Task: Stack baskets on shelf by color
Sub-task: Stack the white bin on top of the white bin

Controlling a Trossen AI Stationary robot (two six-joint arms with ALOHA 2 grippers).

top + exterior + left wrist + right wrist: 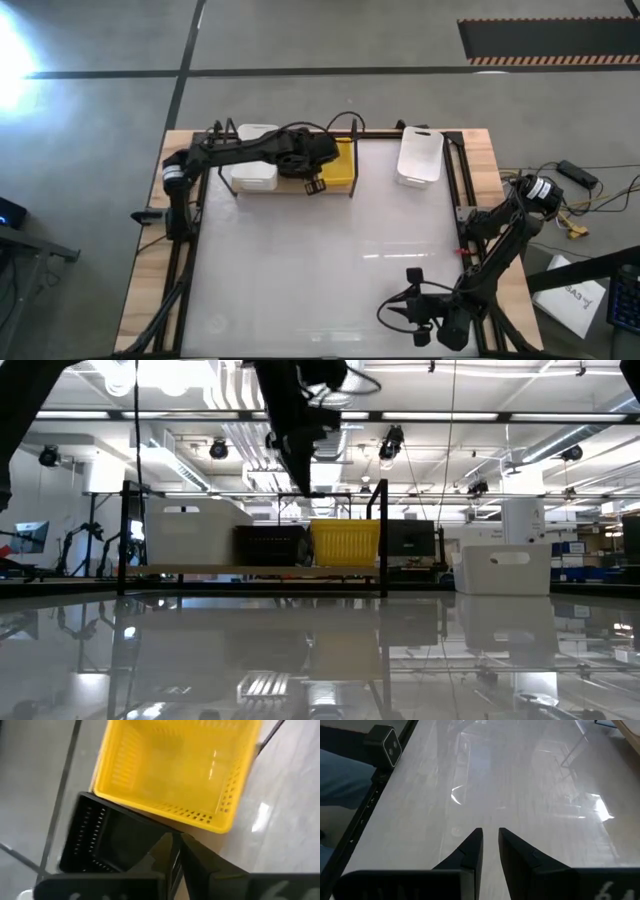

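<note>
The shelf [200, 570] stands at the table's far left. On its board, from left to right, sit white baskets [255, 170], a black basket [270, 545] and a yellow basket [342, 165]. Another white basket [420, 155] rests on the tabletop at the far right. My left gripper [305, 485] hangs above the shelf, pointing down over the seam between the black basket [105, 840] and the yellow basket [175, 770]. It is shut and empty and touches neither basket. My right gripper [490, 837] waits low at the table's near right, empty, with a narrow gap between its fingers.
The shelf's black upright posts [383, 535] rise beside the yellow basket. Black frame rails run along the table's left and right edges [455, 190]. The white tabletop [320, 260] lies between the shelf and my right arm. Cables lie off the table's right side.
</note>
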